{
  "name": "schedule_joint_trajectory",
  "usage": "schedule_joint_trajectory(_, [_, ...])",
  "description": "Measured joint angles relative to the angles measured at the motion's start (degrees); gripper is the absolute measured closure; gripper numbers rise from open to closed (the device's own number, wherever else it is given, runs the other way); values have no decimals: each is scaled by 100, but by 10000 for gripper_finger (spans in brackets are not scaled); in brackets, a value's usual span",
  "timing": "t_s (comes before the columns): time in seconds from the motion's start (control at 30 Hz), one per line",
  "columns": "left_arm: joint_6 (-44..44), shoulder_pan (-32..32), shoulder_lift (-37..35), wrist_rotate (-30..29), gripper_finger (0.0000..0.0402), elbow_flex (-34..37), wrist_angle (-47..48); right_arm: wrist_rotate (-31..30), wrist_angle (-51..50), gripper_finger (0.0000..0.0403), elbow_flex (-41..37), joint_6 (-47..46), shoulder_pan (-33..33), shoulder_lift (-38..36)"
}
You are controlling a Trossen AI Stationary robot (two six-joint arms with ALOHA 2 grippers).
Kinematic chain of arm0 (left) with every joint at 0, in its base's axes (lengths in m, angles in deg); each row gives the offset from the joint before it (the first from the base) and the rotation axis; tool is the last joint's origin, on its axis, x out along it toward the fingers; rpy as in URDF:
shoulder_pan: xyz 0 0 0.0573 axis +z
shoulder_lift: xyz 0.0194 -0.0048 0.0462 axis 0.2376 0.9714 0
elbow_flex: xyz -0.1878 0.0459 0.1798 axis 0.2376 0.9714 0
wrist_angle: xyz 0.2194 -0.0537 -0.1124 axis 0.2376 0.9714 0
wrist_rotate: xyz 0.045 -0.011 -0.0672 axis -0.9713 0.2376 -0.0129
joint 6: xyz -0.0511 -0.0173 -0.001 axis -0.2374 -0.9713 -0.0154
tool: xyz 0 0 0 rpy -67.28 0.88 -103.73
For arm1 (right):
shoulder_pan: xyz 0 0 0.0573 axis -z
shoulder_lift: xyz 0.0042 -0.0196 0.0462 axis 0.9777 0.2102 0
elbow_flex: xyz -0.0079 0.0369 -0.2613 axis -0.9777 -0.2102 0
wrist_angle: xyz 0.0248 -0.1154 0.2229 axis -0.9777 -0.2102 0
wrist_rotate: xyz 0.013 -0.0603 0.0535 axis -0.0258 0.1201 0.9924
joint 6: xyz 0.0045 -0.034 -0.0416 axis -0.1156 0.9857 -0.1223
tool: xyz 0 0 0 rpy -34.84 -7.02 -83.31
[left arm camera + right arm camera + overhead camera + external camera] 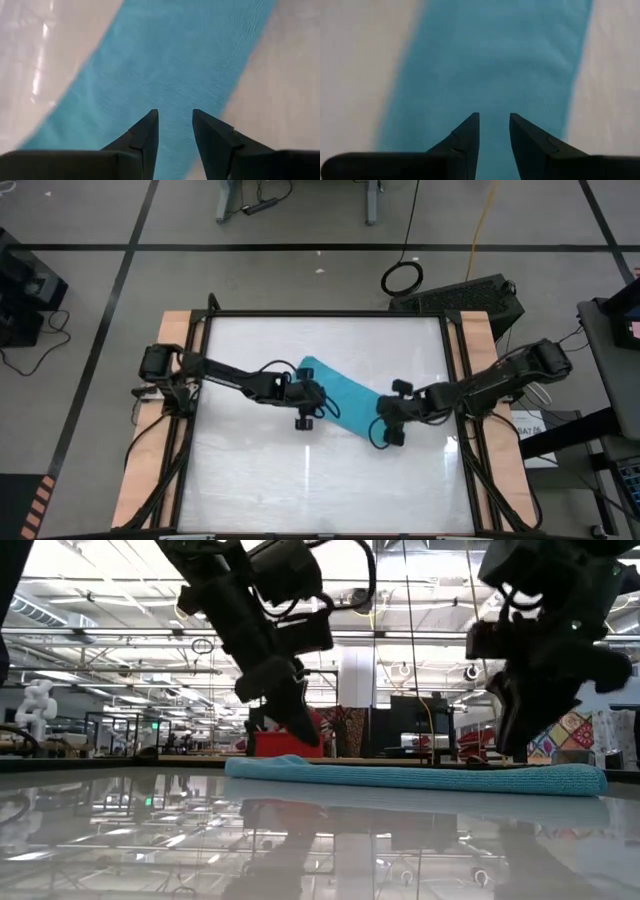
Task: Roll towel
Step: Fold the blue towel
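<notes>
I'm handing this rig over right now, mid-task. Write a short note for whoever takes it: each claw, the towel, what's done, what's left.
Left claw: open, nothing held, poised over one end of the towel.
Right claw: open, nothing held, over the other end.
Towel: lies flat as a long strip, diagonally at the middle of the table, between the two arms.
Done: both claws are lined up at the towel's ends.
Left: no roll started; grip an end and roll the strip up.

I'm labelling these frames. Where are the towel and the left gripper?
towel (345, 402): high view, middle of the flat cloth.
left gripper (175, 125): left wrist view, gap between its parted fingertips, over the towel.
</notes>
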Motion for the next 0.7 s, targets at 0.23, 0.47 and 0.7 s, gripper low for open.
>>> schedule_joint_trajectory(0.23, [-652, 27, 112, -364, 275, 4, 236, 195, -139, 305, -6, 316, 263, 306])
schedule_joint_trajectory(0.47, [-358, 391, 519, -413, 275, 3, 353, 712, 504, 305, 15, 122, 223, 991])
schedule_joint_trajectory(0.7, [645, 627, 648, -719, 275, -19, 273, 1111, 1814, 305, -2, -470, -224, 1215])
